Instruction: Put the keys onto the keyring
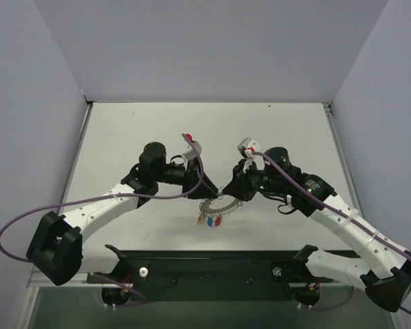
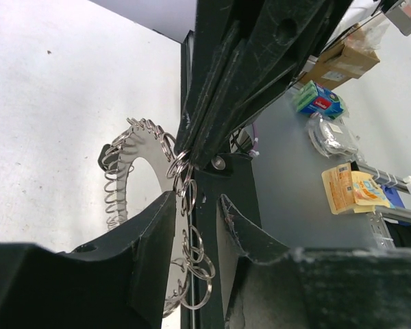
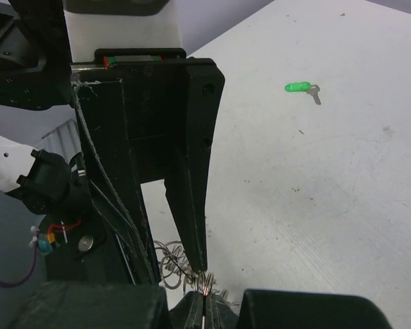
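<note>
The keyring (image 1: 218,204) hangs off the table (image 1: 123,137), clamped from one side only: the right gripper clenches it and the left gripper (image 1: 197,194) is still part open, their tips nearly meeting. Just below the fingers dangle red and blue keys (image 1: 212,221). A green key (image 3: 300,88) lies on the table, well beyond the right fingers.

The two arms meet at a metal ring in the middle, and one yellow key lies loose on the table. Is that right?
Nearly. The loose key on the table is green, not yellow, as the right wrist view shows. The part about the ring is right.
</note>
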You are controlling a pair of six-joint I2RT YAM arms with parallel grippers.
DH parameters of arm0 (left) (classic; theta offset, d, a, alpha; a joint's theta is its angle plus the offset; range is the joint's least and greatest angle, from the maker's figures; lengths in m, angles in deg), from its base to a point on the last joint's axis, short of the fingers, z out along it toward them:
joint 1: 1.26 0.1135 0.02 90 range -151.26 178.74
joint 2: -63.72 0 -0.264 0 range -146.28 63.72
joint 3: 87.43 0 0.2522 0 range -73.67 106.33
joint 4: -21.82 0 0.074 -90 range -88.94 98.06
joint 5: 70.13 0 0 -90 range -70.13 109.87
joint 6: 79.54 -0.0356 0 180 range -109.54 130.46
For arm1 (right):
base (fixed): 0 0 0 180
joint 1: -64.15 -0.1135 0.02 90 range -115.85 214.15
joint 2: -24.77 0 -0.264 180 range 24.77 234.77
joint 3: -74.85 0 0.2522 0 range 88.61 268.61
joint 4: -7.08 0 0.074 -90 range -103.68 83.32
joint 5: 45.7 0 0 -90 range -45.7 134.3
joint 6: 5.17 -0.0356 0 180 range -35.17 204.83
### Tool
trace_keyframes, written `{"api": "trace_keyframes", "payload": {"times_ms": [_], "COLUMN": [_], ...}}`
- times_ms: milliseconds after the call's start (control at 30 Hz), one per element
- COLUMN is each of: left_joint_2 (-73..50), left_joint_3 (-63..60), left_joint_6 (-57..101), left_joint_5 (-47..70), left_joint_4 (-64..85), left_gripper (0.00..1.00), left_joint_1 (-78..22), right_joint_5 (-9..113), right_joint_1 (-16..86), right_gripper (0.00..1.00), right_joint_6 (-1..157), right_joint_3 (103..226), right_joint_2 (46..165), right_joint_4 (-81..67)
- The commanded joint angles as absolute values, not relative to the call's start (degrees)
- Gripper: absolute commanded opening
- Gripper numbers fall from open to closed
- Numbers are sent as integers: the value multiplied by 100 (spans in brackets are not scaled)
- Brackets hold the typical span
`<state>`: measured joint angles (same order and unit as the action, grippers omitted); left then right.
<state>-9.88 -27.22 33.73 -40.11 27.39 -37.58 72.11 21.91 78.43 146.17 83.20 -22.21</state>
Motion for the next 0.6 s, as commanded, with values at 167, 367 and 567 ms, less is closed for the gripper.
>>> {"api": "trace_keyframes", "payload": {"times_ms": [167, 367, 567], "left_joint_2": [-1133, -1142, -1107], "left_joint_3": [-2279, -2199, -2076], "left_joint_6": [3393, 3085, 2804], "left_joint_5": [-4148, -3787, -3427], "left_joint_4": [3163, 2643, 2125], "left_gripper": [37, 47, 48], "left_joint_1": [-3809, -3800, -3765], "right_joint_5": [7541, 7576, 7576], "right_joint_1": [2231, 2240, 2240], "right_gripper": [0, 0, 0], "right_joint_6": [7797, 7806, 7788], "right_joint_3": [14846, 14846, 14829], "right_joint_2": [8233, 8207, 8216], "right_joint_4": [-1766, -1758, -1758]}}
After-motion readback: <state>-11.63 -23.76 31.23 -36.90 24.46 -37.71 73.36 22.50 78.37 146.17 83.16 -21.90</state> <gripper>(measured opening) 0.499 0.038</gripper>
